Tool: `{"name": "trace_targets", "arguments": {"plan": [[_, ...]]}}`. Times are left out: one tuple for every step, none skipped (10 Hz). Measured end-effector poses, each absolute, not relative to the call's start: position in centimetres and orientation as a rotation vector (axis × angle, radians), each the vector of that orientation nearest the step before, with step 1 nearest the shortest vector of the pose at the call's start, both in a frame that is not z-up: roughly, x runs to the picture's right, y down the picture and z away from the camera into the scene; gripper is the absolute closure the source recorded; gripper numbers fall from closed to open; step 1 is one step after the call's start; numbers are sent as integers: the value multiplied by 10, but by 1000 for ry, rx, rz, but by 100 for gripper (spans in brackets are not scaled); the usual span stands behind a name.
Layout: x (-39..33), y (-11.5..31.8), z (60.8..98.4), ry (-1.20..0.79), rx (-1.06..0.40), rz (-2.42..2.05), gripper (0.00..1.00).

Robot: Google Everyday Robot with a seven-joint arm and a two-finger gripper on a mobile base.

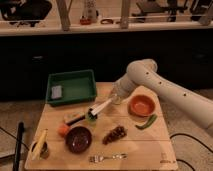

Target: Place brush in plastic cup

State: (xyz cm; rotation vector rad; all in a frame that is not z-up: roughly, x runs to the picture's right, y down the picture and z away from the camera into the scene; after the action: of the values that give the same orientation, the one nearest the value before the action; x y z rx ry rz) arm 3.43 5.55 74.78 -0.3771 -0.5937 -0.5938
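My gripper (116,98) is above the middle of the wooden table, at the end of the white arm that comes in from the right. It is shut on the brush (102,106), whose long white handle slants down to the left. The brush's dark head is at the rim of the small light green plastic cup (91,119). The cup stands upright on the table left of the gripper. I cannot tell whether the brush tip is inside the cup or just over it.
A green tray (72,86) sits at the back left. An orange bowl (142,105) and a green pepper (146,121) lie to the right. In front are a dark maroon bowl (79,138), grapes (115,134), a fork (106,157), an orange item (63,129) and a can (40,147).
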Motion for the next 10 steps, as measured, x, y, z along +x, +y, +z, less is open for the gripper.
{"name": "trace_targets", "arguments": {"plan": [[26, 56, 749, -594, -392, -622, 100], [14, 58, 749, -592, -414, -666, 100], [5, 60, 750, -593, -434, -702, 100], [-4, 62, 751, -594, -453, -736, 100], [-10, 64, 751, -594, -467, -763, 100], [-17, 66, 752, -593, -489, -799, 100], [-23, 70, 754, -591, -508, -827, 100], [-29, 74, 756, -588, -527, -852, 100], [-36, 78, 759, -581, -547, -877, 100], [-42, 83, 762, -573, -565, -900, 100]]}}
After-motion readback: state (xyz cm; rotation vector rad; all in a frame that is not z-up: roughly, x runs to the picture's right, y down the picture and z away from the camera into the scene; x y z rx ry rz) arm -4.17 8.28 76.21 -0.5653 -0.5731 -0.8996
